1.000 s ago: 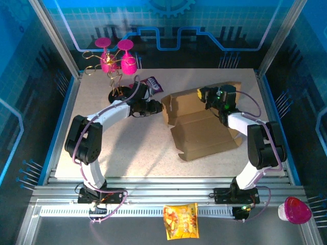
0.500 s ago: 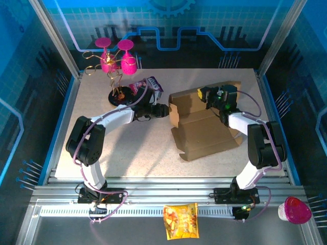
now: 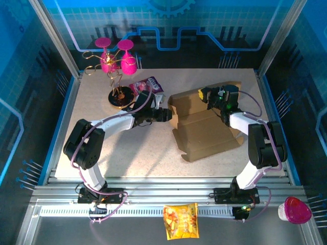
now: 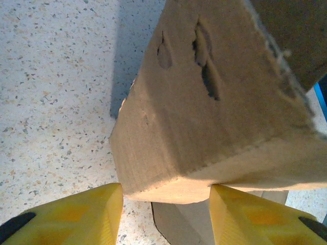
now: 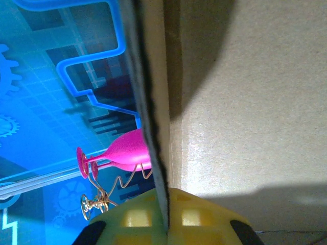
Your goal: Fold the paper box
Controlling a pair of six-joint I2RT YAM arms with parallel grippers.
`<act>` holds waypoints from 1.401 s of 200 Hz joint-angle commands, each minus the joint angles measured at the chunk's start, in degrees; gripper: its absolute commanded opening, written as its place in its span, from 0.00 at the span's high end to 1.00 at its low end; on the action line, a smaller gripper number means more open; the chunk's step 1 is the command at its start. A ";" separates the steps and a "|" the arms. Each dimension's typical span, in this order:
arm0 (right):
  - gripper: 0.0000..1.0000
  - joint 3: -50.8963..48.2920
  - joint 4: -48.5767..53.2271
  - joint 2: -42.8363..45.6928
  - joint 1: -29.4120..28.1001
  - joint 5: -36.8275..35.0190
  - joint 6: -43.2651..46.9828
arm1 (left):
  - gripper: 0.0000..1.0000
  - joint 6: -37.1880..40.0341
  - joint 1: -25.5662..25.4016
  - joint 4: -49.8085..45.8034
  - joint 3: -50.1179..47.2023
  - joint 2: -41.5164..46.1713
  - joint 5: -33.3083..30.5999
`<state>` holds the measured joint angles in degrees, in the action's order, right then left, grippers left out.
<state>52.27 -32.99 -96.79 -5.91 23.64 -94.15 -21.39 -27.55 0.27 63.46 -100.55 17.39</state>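
Cardboard box (image 3: 204, 130) sits right of centre on the table (image 3: 97, 102); left end effector (image 4: 166, 191) partly open, fingers either side of its corner; right end effector (image 5: 166, 214) clamped on its back wall; pink glasses (image 3: 115, 58) and snack packet (image 3: 147, 84) far-left.

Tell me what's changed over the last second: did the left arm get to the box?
The left gripper swung right to the paper box and nudged its left wall rightward. That corner now sits between the open fingers. The right gripper stayed clamped on the back wall, and the pink glasses did not move.
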 commanded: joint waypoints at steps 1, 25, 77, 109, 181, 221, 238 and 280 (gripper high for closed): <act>1.00 1.21 0.98 -0.07 0.95 1.72 1.25 | 0.51 3.10 -0.31 2.84 0.11 0.73 0.18; 1.00 1.25 1.07 -0.14 1.08 2.03 1.25 | 0.51 3.69 -0.79 3.66 0.78 0.36 0.44; 1.00 0.35 -1.84 0.13 0.88 1.50 1.34 | 0.51 3.94 -2.33 4.37 1.14 -0.46 -2.78; 1.00 -3.89 -9.11 -0.10 0.80 0.62 0.84 | 0.51 3.23 -3.34 4.38 1.57 -1.47 -7.22; 1.00 -9.37 -23.73 -3.30 0.75 1.75 0.61 | 0.54 2.51 -4.89 5.11 3.24 -3.72 -14.08; 1.00 -11.63 -33.25 -6.49 0.91 2.90 -0.40 | 0.55 2.71 -6.59 5.80 3.42 -4.29 -16.20; 1.00 -12.71 -35.13 -6.96 1.07 2.82 -0.59 | 0.56 2.58 -7.28 5.48 3.69 -4.63 -17.93; 1.00 -14.80 -36.20 -6.36 1.07 2.72 -0.16 | 0.58 0.48 -8.49 5.29 4.53 -5.85 -24.39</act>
<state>39.09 -66.67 -102.61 -5.76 24.71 -94.65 -19.55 -35.33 4.64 65.56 -104.73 -1.28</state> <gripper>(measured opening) 0.059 0.421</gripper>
